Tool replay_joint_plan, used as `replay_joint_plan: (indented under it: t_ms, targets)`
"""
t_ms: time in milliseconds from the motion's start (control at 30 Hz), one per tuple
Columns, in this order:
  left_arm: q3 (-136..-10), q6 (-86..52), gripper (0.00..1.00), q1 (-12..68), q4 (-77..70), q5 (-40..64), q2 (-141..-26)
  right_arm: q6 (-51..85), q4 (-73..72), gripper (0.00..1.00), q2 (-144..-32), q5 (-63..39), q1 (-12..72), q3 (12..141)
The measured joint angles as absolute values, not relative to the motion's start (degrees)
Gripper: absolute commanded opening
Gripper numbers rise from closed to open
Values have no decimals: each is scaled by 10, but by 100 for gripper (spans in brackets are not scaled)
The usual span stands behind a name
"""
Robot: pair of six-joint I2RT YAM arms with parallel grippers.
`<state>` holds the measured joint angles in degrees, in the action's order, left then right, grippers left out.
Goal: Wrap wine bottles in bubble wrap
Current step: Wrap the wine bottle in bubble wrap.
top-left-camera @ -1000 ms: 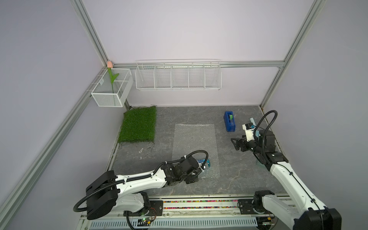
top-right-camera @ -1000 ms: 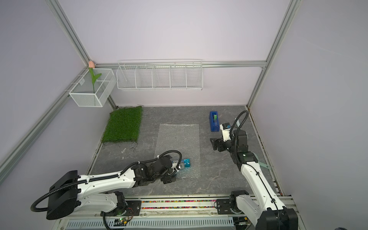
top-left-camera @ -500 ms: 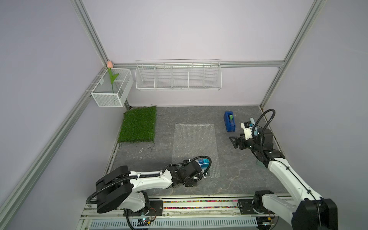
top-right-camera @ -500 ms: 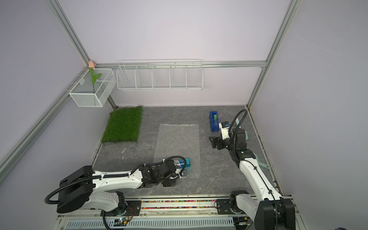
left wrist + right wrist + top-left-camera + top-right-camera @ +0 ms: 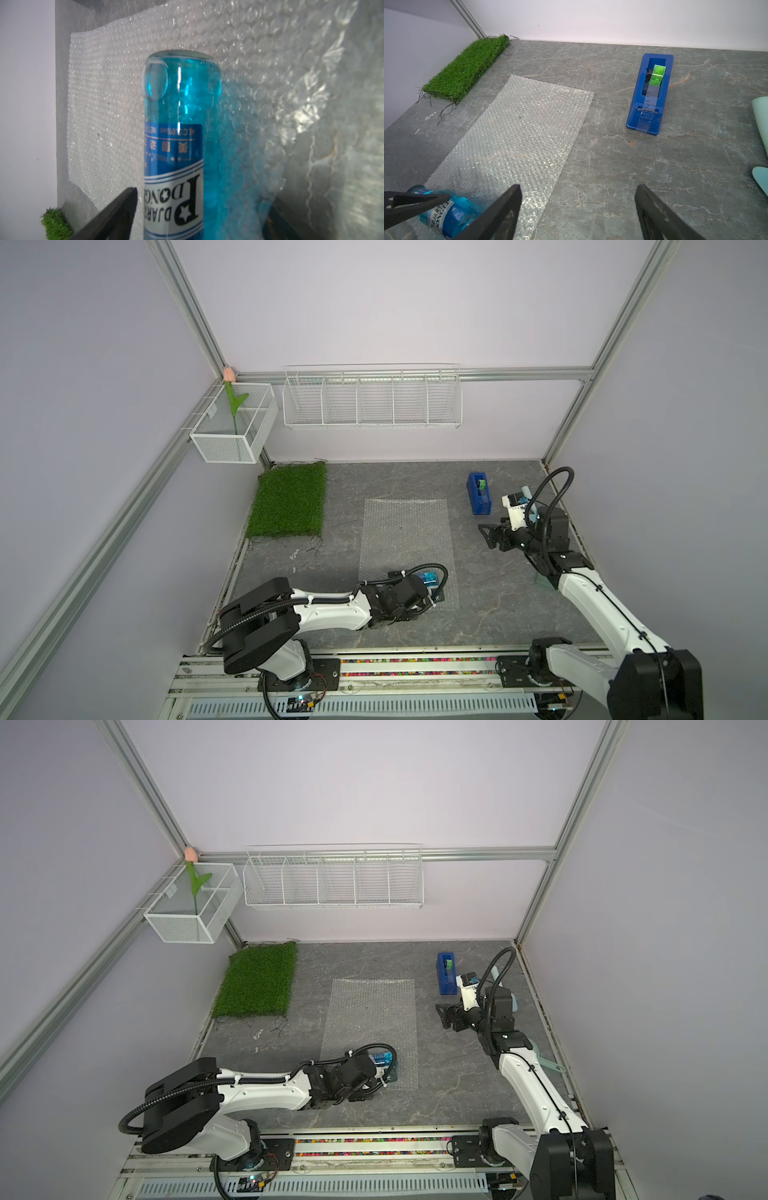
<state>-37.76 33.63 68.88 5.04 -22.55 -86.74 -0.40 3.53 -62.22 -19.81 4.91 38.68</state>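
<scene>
Left gripper (image 5: pixel 201 195) straddling bottle (image 5: pixel 178 124) on the bubble wrap (image 5: pixel 405 531) end nearest it, right gripper (image 5: pixel 578 187) empty with jaws wide
1 bottle, on its side between the left jaws, wide end pointing away from the wrist; can't tell if the jaws pinch or just bracket it. 1 wrap sheet under it, running ahead of that gripper, one edge curled up between bottle and a jaw. Right gripper well apart from bottle, 1 tape dispenser (image 5: pixel 650 93) ahead of it. Bottle likely rigid, smooth, rolls, breakable, liquid adds weight: grab across labelled body. Wrap light, floppy, slippery: pinch the loose edge
</scene>
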Motion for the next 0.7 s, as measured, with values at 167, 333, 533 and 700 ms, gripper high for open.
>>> replay_joint_plan:
  t_ms: [167, 333, 533, 700]
  targets:
    - [-382, 333, 54, 684, 57, -241, -874, -11, 39, 88, -622, -203, 48, 389]
    - [-422, 323, 42, 663, 115, -212, -885, -40, 60, 88, -622, -209, 53, 401]
    - [-486, 315, 37, 623, 204, -137, -908, -102, 113, 88, -597, -184, 93, 408]
    - [-541, 313, 31, 589, 275, -72, -933, -173, 171, 88, -541, -155, 148, 410]
